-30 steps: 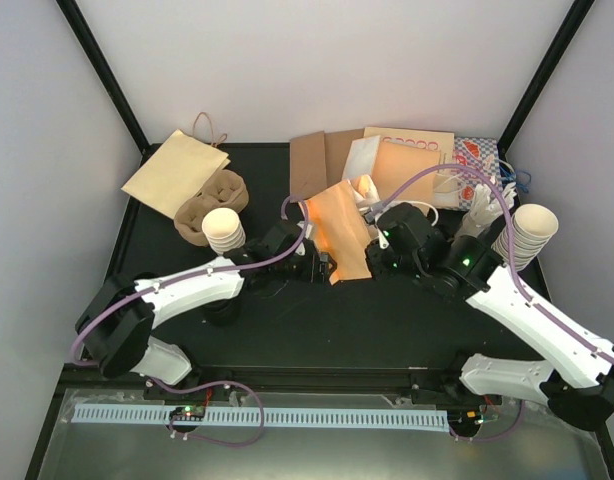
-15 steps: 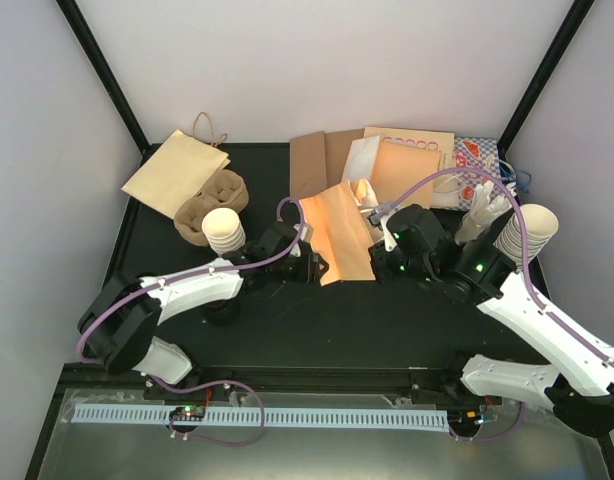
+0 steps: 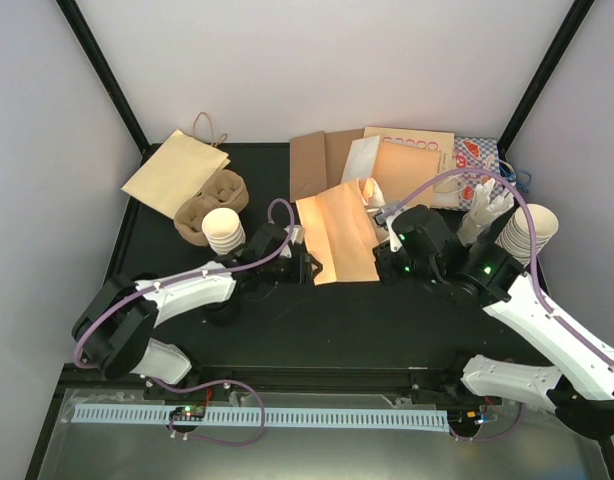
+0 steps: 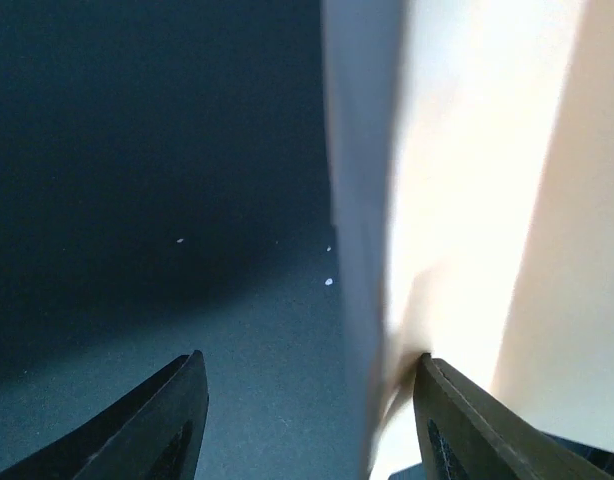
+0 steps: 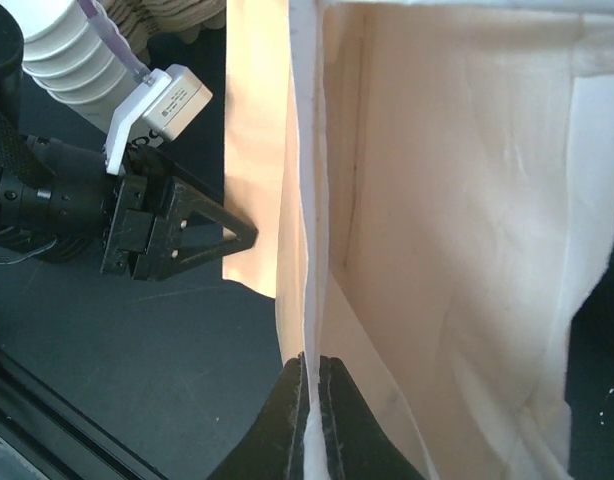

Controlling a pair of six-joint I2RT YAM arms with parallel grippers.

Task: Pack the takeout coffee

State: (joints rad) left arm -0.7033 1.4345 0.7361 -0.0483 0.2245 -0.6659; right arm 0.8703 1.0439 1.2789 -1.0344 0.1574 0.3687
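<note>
A tan paper bag (image 3: 337, 235) stands at the table's middle, lit from within. My right gripper (image 3: 379, 262) is shut on one wall of the bag (image 5: 457, 200), the paper pinched between the pads of the right gripper (image 5: 312, 375). My left gripper (image 3: 309, 268) is at the bag's left edge. In the left wrist view the jaws of the left gripper (image 4: 307, 400) stand apart; the bag's side fold (image 4: 467, 200) lies between them, against the right finger, while the left finger is over bare table. The takeout coffee is hidden.
A stack of lidless cream cups (image 3: 224, 230) and a brown pulp carrier (image 3: 209, 198) sit behind the left arm. Another cup stack (image 3: 532, 232) stands at the far right. A flat brown bag (image 3: 175, 172) and more flat bags (image 3: 387, 165) lie along the back.
The left gripper's jaws have narrowed around the bag's left edge. The right gripper has drawn its side of the bag rightward, and the bag now spreads wider.
</note>
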